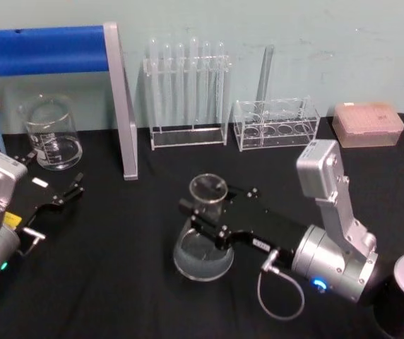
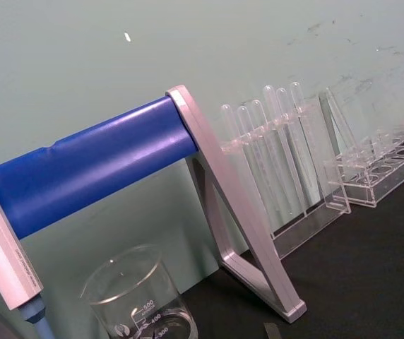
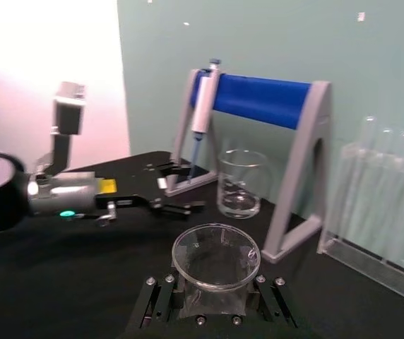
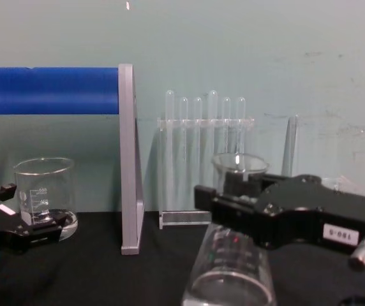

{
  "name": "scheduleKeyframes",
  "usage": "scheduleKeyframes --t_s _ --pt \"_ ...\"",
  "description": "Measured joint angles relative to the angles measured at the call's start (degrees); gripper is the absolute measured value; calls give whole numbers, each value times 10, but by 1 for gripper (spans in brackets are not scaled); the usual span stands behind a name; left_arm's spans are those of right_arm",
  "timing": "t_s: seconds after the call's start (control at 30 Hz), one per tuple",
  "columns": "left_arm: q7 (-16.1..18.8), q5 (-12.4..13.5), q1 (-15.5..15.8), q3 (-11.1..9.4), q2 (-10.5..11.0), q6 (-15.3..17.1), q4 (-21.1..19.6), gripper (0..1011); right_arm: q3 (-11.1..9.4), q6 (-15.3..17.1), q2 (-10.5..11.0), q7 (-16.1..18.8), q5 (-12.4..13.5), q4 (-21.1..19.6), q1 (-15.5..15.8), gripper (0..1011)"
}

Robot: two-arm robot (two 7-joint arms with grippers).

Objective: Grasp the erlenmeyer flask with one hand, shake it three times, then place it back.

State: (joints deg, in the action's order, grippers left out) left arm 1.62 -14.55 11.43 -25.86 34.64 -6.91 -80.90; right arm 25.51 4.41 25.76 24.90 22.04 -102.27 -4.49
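Head view: my right gripper (image 1: pixel 215 207) reaches in from the right and pinches the neck of the erlenmeyer flask (image 1: pixel 202 258). The flask stands upright near the middle of the black table (image 1: pixel 131 289). I cannot tell whether its base touches the surface. My left gripper (image 1: pixel 50 176) sits low at the left, fingers spread and holding nothing, just in front of the beaker (image 1: pixel 50 134).

Chest view: from the side, the right gripper (image 4: pixel 230 199) crosses the neck just under the flared rim. The erlenmeyer flask (image 4: pixel 228 271) widens below it. The left gripper (image 4: pixel 16 213) lies at the lower left before the beaker (image 4: pixel 42 191).

Right wrist view: here I look down into the rim of the erlenmeyer flask (image 3: pixel 216 258), with the right gripper (image 3: pixel 216 305) pressed against both sides of the neck. Farther off, the left gripper (image 3: pixel 177 189) is spread wide near the beaker (image 3: pixel 241 183) and the blue-barred stand (image 3: pixel 262 99).

Left wrist view: the beaker (image 2: pixel 138 300), the stand (image 2: pixel 89 166) and the test tubes (image 2: pixel 272 155) stand against the wall.
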Motion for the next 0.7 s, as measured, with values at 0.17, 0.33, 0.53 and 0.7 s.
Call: scheduleKeyframes --t_s 0.17,0.33,0.53,0.7 --pt "0 0 0 0 0 0 0 1001 -12 0 -7 -18 -2 18 -12 453" --pt "0 0 0 0 0 0 0 1001 -26 -1 -16 -35 -4 36 -23 453" --pt "0 0 0 0 0 0 0 1001 -49 -5 -27 -56 -12 63 -39 453" --pt "0 0 0 0 0 0 0 1001 -70 -7 -34 -72 -17 83 -50 453"
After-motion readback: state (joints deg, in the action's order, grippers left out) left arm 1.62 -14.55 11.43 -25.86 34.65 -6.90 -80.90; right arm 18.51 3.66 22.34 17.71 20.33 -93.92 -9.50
